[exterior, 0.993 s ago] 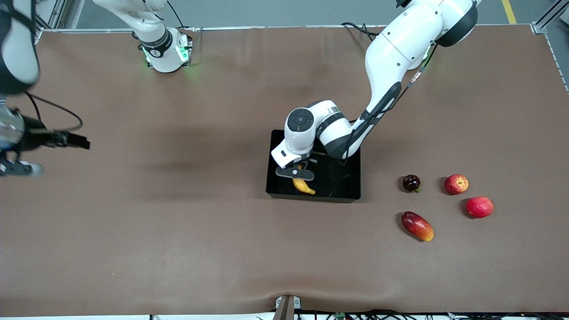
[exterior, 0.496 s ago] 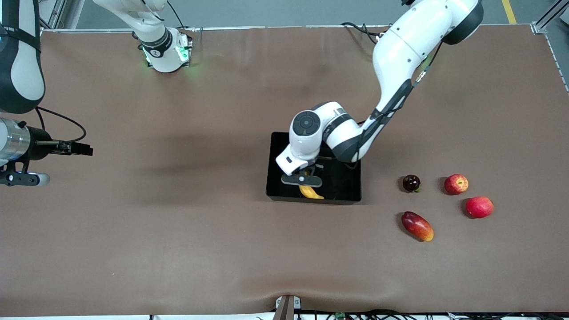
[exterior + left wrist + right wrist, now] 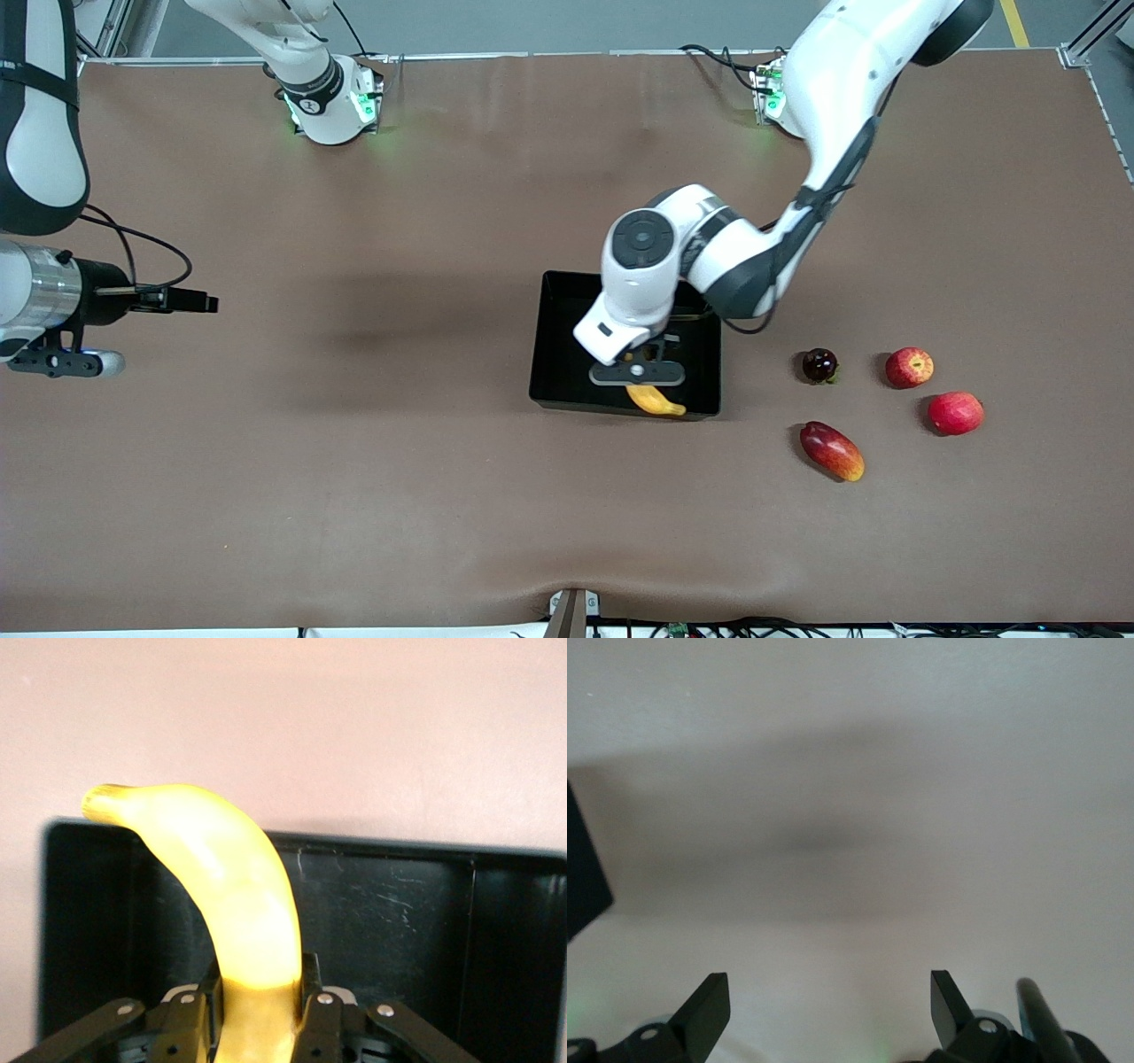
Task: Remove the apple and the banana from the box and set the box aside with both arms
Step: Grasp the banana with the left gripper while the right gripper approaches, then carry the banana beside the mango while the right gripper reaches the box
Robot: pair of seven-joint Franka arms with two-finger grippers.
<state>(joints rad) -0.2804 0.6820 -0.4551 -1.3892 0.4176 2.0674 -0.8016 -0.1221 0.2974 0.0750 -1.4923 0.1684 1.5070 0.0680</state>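
My left gripper (image 3: pixel 640 383) is shut on the yellow banana (image 3: pixel 656 401) and holds it over the black tray (image 3: pixel 560 341), above the wall nearest the front camera. In the left wrist view the fingers (image 3: pixel 190 1028) clamp the banana (image 3: pixel 239 895) at its lower part, and its tip reaches past the tray (image 3: pixel 399 904) wall. The small red apple with yellow patches (image 3: pixel 909 367) lies on the table toward the left arm's end. My right gripper (image 3: pixel 66 363) hangs open and empty (image 3: pixel 828 997) over bare table at the right arm's end.
Beside the apple lie an all-red round fruit (image 3: pixel 955 413), a dark round fruit (image 3: pixel 819 364) and a red-orange mango (image 3: pixel 831 450), all between the tray and the left arm's end. Brown table cloth (image 3: pixel 354 461) covers the table.
My left gripper has carried the banana over the tray toward the left arm's end and toward the front wall. My right arm has shifted slightly toward the table's middle.
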